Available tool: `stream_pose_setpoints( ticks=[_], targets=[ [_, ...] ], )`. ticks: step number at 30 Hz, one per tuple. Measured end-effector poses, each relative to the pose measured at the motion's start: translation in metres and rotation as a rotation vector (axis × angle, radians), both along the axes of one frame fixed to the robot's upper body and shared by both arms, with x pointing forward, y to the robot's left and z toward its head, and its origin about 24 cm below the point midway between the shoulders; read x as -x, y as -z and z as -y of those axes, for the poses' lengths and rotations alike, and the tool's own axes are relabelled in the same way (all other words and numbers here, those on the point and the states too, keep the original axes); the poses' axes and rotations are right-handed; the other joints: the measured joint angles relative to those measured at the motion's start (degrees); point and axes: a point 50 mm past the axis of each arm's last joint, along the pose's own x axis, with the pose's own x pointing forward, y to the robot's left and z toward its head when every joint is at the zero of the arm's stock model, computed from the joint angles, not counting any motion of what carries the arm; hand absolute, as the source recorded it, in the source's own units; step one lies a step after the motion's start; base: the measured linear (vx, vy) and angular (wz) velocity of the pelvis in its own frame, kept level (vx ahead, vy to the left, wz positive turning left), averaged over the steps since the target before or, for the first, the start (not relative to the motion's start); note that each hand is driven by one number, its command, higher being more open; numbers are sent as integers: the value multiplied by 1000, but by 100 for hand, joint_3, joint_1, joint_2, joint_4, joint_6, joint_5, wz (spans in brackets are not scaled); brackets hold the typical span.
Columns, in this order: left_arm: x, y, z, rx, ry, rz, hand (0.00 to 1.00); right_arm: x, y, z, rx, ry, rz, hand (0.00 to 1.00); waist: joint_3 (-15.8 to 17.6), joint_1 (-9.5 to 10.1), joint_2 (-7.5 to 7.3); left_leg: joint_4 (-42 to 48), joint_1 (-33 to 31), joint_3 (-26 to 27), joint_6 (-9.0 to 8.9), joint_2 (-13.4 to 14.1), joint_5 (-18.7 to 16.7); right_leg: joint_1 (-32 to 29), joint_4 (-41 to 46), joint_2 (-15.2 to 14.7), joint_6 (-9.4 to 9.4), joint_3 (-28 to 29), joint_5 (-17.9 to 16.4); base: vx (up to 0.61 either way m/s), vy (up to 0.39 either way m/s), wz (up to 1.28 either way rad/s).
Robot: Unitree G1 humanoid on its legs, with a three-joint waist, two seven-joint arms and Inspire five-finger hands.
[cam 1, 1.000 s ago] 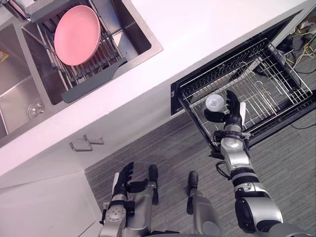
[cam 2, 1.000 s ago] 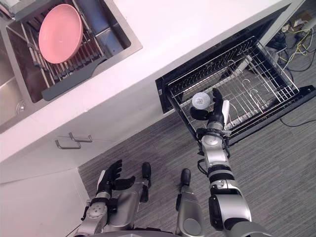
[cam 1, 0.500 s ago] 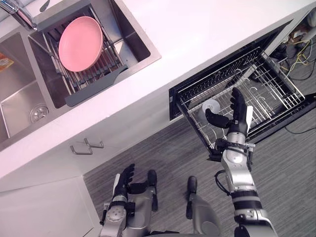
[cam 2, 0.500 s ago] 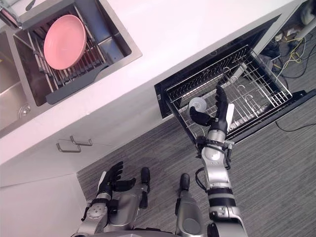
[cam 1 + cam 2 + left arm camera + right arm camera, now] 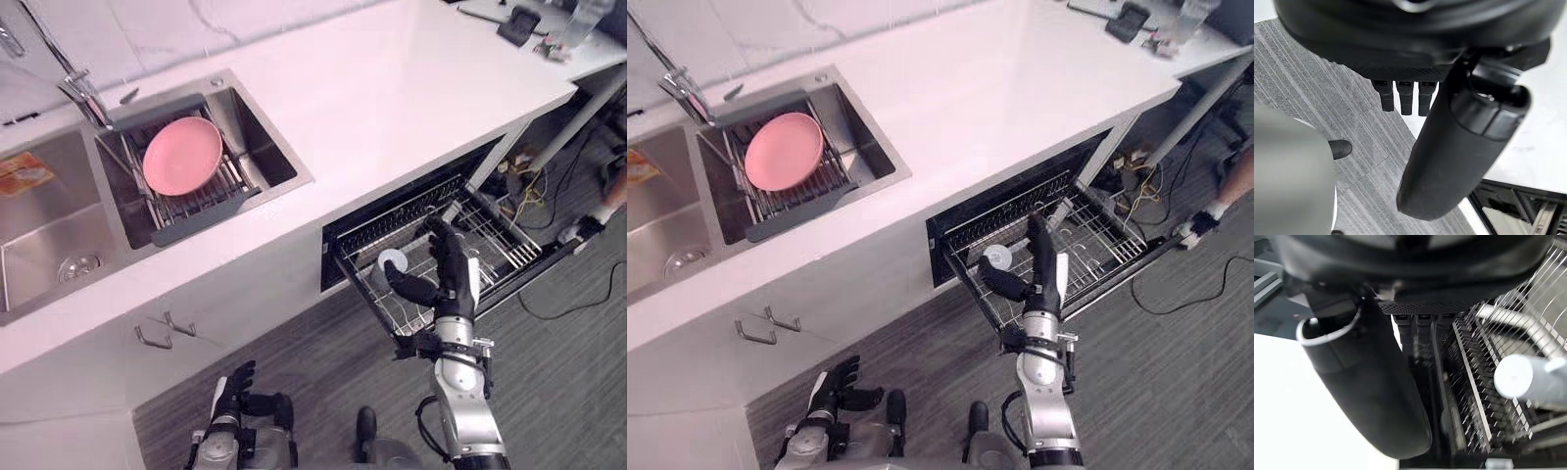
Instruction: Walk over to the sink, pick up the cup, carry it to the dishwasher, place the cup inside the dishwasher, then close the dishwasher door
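Observation:
The cup (image 5: 395, 260) is white and stands upside down in the front left of the pulled-out dishwasher rack (image 5: 500, 245). It also shows past the fingers in the right wrist view, cup (image 5: 1528, 377). My right hand (image 5: 446, 274) stands open just right of the cup, fingers straight and thumb (image 5: 407, 290) spread below it, holding nothing. My left hand (image 5: 235, 387) hangs low over the floor, relaxed and open, with its thumb (image 5: 1449, 152) and fingers (image 5: 1405, 95) straight.
The dishwasher's door (image 5: 563, 257) lies open under the rack. A white counter (image 5: 392, 108) runs above it, with a sink (image 5: 59, 235) and a pink plate (image 5: 181, 155) in a drying rack. Cables (image 5: 519, 181) and a person's foot (image 5: 588, 227) are on the right.
My right hand let go of the cup, which now rests in the rack, and rose. The camera rose and pulled back.

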Motion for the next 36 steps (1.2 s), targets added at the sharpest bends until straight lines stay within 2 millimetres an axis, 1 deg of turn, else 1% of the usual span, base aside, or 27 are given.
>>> stream_pose_setpoints(
  ticks=[2, 5, 8, 10, 11, 12, 13, 15, 16, 17, 19, 20, 21, 22, 24, 25, 26, 27, 28, 29, 30, 31, 32, 33, 34, 35, 36],
  targets=[
    [4, 3, -1, 2, -11, -20, 90, 3, -1, -7, -5, -37, 4, 90, -128, 2, -10, -101, 100, -18, -29, -5, 39, 58, -2, 1, 0, -35, -1, -40, -8, 8],
    [8, 6, -1, 2, -12, -41, 90, 5, -6, -13, -10, -74, 37, 90, -227, -30, -11, -140, 163, -119, -34, -26, 71, 171, -25, -13, 5, -133, -4, -31, -5, 17],
    [8, 6, -1, 3, -11, -40, 90, 5, -15, -15, -3, -94, 82, 90, -230, -25, -14, -121, 152, -351, -28, -50, 100, 293, -36, -52, 12, -351, -45, -24, -10, 41],
    [7, 5, -1, 0, -7, -35, 90, 5, -20, -16, 6, -99, 108, 90, -229, -26, -13, 78, -46, -571, -15, -76, 97, 294, 13, -84, 14, -589, -91, -24, -12, 64],
    [6, 5, -1, 0, -5, -29, 90, 3, -22, -15, 17, -101, 122, 90, -227, -19, -13, 274, -271, -672, -17, -93, 76, 286, 15, -127, 10, -794, -100, -41, 3, 80],
    [3, 4, -1, 0, -5, -23, 90, 1, -25, -14, 32, -98, 134, 90, -219, 15, -1, 377, -447, -655, 7, -78, -58, 285, 10, -140, 7, -1007, -101, -53, 5, 82],
    [2, 4, -1, -1, -3, -22, 90, 1, -26, -14, 42, -97, 139, 90, -213, 20, 7, 435, -512, -314, 97, 15, -90, 304, 9, -142, 6, -1121, -105, -54, -8, 82],
    [0, 4, -1, -2, 2, -22, 90, -2, -30, -10, 92, -91, 156, 90, -203, 13, 15, 622, -635, 690, 102, 371, -90, 399, 10, -200, 35, -1469, -152, -28, 12, 89],
    [-1, 3, 0, -1, 2, -17, 90, -6, -35, -9, 129, -93, 177, 90, -188, 32, 21, 716, -665, 936, 102, 443, -88, 450, 30, -254, 83, -1600, -196, 14, 68, 72],
    [-2, 3, 1, -2, 1, -13, 90, -10, -39, -9, 164, -100, 196, 90, -186, 80, 22, 713, -661, 902, 101, 399, -87, 454, 78, -300, 122, -1629, -226, 30, 93, 49],
    [-2, 3, 1, -12, 3, -12, 90, -18, -51, -18, 222, -136, 250, 90, -180, 92, 12, 746, -635, 804, 136, 222, -139, 493, 212, -463, 222, -1695, -327, 34, 92, 24],
    [-2, 3, 1, -14, 4, -11, 90, -19, -52, -18, 223, -138, 254, 90, -177, 90, 8, 757, -635, 799, 147, 205, -151, 497, 231, -484, 232, -1703, -339, 40, 104, 23],
    [-2, 2, 0, -20, 6, -11, 90, -19, -53, -20, 234, -144, 259, 90, -160, 92, -22, 842, -625, 789, 189, 97, -241, 488, 443, -635, 238, -1754, -537, 25, 66, 16],
    [-2, 2, 0, -21, 6, -11, 90, -19, -53, -20, 241, -144, 258, 90, -153, 90, -31, 870, -624, 782, 188, 72, -267, 481, 518, -670, 258, -1763, -585, 53, 144, 22],
    [-3, 1, -4, -33, 7, -3, 90, -21, -50, -19, 253, -141, 245, 90, -68, 59, -179, 1166, -600, 773, 264, -173, -528, 347, 1250, -1080, 331, -1773, -1079, 86, 172, 21],
    [-4, 0, -5, -36, 10, 0, 90, -21, -49, -18, 255, -137, 241, 90, -46, 48, -222, 1266, -602, 762, 285, -226, -624, 337, 1416, -1171, 299, -1783, -1180, 125, 124, 22],
    [-5, 0, -6, -44, 24, 4, 90, -22, -48, -15, 264, -128, 227, 90, -34, 12, -240, 1422, -617, 682, 355, -276, -796, 283, 1847, -1296, 177, -1730, -1275, 136, 118, 30],
    [-5, 0, -7, -51, 31, 1, 90, -22, -46, -12, 275, -117, 210, 90, -9, -51, -265, 1545, -611, 583, 402, -320, -919, -35, 2603, -1384, -58, -1398, -1202, 145, 129, 38],
    [-4, 0, -8, -52, 30, -2, 90, -23, -45, -11, 279, -112, 202, 90, 0, -102, -275, 1581, -598, 496, 428, -341, -966, -173, 2945, -1371, -223, -1189, -1114, 190, 151, 61],
    [-4, 0, -10, -58, 30, -4, 90, -23, -44, -7, 294, -100, 190, 90, 9, -187, -245, 1572, -505, 285, 490, -323, -1029, -499, 3670, -1303, -623, -795, -881, 240, 92, 78],
    [-4, 0, -11, -61, 30, -9, 90, -24, -43, -4, 318, -92, 182, 90, 43, -281, -208, 1542, -439, 59, 524, -290, -1082, -701, 3904, -1006, -400, -386, -1202, 254, 56, 79],
    [-4, 1, -12, -63, 29, -14, 90, -24, -43, -3, 327, -90, 183, 90, 43, -296, -223, 1514, -398, -29, 535, -278, -1090, -782, 3871, -827, -367, -238, -1355, 258, -9, 71],
    [-3, 1, -12, -67, 29, -20, 90, -25, -44, -2, 338, -91, 187, 90, 47, -302, -238, 1416, -275, -154, 521, -269, -1080, -949, 3699, -530, -350, -5, -1525, 276, -16, 58],
    [-2, 2, -12, -67, 32, -29, 90, -26, -46, -1, 350, -93, 193, 90, 48, -300, -235, 1333, -128, -234, 410, -261, -1054, -1091, 3392, -282, -356, 108, -1545, 290, -28, 53],
    [-2, 3, -11, -67, 34, -32, 90, -26, -47, -1, 355, -94, 197, 90, 46, -300, -233, 1312, -56, -271, 365, -260, -1072, -1158, 3182, -182, -343, 138, -1535, 317, -49, 44],
    [-2, 3, -12, -70, 41, -35, 90, -26, -50, -1, 361, -94, 212, 90, 22, -291, -259, 1389, -30, -313, 201, -284, -1175, -1242, 2541, -49, -345, 170, -1326, 386, -82, 50],
    [-2, 4, -11, -73, 47, -42, 90, -25, -53, 1, 368, -89, 225, 90, 0, -354, -228, 1623, -77, -336, 68, -273, -1353, -1223, 2170, 17, -159, 203, -771, 400, -81, 51]
  ],
)
